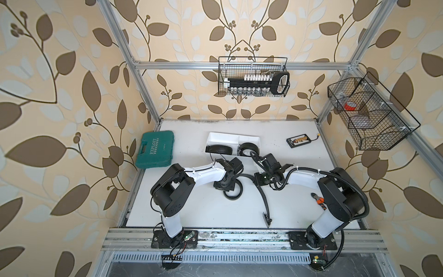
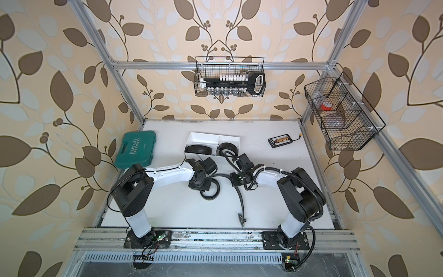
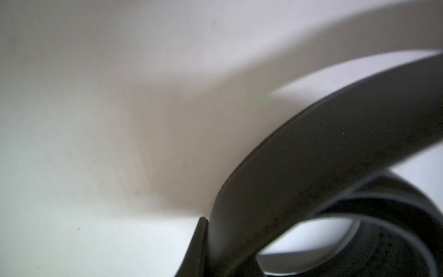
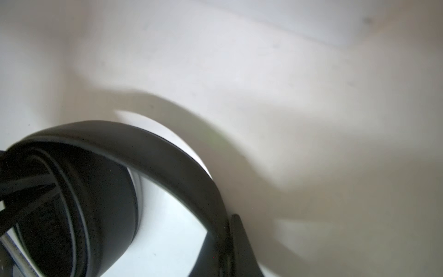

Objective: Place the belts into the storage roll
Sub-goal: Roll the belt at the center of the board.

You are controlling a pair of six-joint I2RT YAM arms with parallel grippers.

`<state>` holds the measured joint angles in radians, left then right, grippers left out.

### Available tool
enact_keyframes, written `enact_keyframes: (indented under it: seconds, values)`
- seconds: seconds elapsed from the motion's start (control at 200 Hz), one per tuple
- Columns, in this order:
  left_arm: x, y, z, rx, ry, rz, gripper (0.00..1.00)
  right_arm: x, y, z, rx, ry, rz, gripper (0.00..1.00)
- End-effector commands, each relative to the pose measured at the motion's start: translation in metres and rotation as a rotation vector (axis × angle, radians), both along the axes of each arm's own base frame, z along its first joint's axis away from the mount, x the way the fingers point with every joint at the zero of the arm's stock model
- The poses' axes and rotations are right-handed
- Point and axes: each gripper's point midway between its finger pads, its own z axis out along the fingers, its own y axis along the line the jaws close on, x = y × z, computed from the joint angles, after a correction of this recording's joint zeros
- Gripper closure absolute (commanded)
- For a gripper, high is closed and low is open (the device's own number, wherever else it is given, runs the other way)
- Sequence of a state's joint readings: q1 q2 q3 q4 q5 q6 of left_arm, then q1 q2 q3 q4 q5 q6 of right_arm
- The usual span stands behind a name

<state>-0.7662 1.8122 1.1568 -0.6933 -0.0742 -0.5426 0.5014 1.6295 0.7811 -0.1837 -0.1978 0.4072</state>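
— What sat closest to the lens?
— The two arms, the left arm (image 1: 203, 173) and the right arm (image 1: 304, 178), both bent in over the white desk (image 1: 191, 208).
— And on it?
— A green case (image 1: 155, 150) at the far left. Right of it was the storage roll (image 1: 230, 135), with a left coiled belt (image 1: 217, 150) and a right coiled belt (image 1: 248, 148) in its near compartments.
— The third?
— The loose belt (image 1: 262, 199) lay on the desk, nearer than the storage roll, looped between the arms. The left claw (image 3: 211, 239) was clenched on it. So was the right claw (image 4: 225, 239), one finger against the strap. Its buckle (image 1: 266, 217) lay nearest of all, well apart from both claws.
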Motion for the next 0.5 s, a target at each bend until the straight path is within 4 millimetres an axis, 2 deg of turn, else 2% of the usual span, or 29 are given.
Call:
enact_keyframes:
  seconds: [0.0,0.07,0.125,0.185,0.225,0.29,0.395,0.495]
  values:
    - [0.008,-0.012,0.003,-0.005,0.015,-0.019,1.0,-0.01,-0.03,-0.004,-0.017,0.041,-0.163,0.93]
    - [0.015,-0.021,0.003,-0.021,0.018,-0.023,1.0,-0.018,-0.032,-0.002,0.012,0.052,-0.197,0.98]
    - [0.018,-0.025,0.003,-0.028,0.016,-0.019,1.0,-0.027,-0.024,-0.001,0.08,0.068,-0.207,0.99]
    - [0.02,-0.031,0.002,-0.042,0.018,-0.019,1.0,-0.035,-0.012,0.003,0.126,0.072,-0.179,0.98]
    - [0.02,-0.033,0.001,-0.045,0.022,-0.02,1.0,-0.041,-0.004,0.005,0.132,0.066,-0.148,0.94]
    - [0.019,-0.036,0.0,-0.041,0.025,-0.027,1.0,-0.042,0.001,0.01,0.128,0.039,-0.116,0.7]
    - [0.016,-0.04,0.0,-0.039,0.026,-0.036,1.0,-0.032,-0.001,0.021,0.124,-0.015,-0.101,0.4]
    - [0.014,-0.041,-0.001,-0.04,0.03,-0.041,1.0,-0.017,0.005,0.033,0.13,-0.056,-0.063,0.17]
